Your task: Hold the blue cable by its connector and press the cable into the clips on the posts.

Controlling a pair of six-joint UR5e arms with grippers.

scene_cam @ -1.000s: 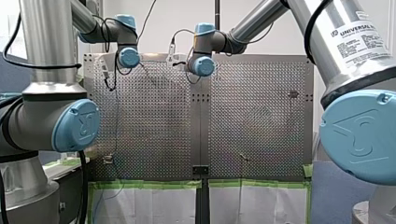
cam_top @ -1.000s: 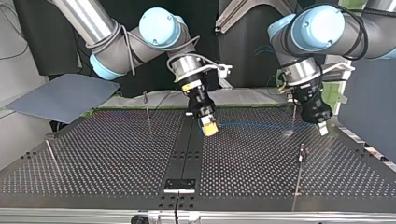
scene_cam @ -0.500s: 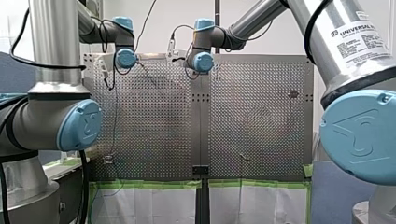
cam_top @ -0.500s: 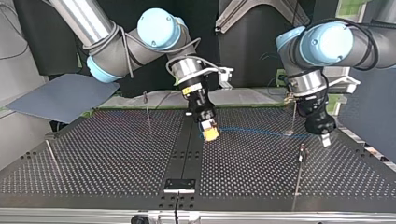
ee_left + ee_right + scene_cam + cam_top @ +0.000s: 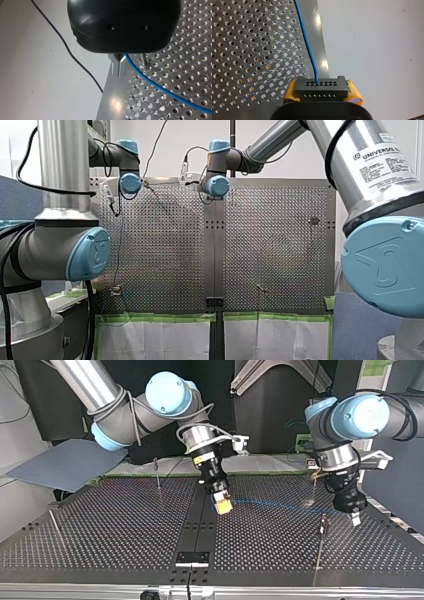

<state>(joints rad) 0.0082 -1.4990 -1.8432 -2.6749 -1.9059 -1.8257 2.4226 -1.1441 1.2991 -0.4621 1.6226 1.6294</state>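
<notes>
Blue cable (image 5: 280,506) is stretching low over the perforated table (image 5: 115,535), running from my right gripper (image 5: 223,503) near the top view's centre toward three o'clock, where my left gripper (image 5: 354,516) is hovering. My right gripper is clamping its yellow pads (image 5: 290,93) on both sides of the black connector (image 5: 321,86), and the cable is leaving it straight ahead. The cable is passing just under my left gripper's black body, but I cannot tell whether that gripper has hold of it. A thin post (image 5: 322,532) is standing at eight o'clock of my left gripper. To seat the cable well, I judge, I should be gripping the connector firmly, holding the line taut, and lowering it squarely into the clip (image 5: 324,520) rather than dragging it sideways.
</notes>
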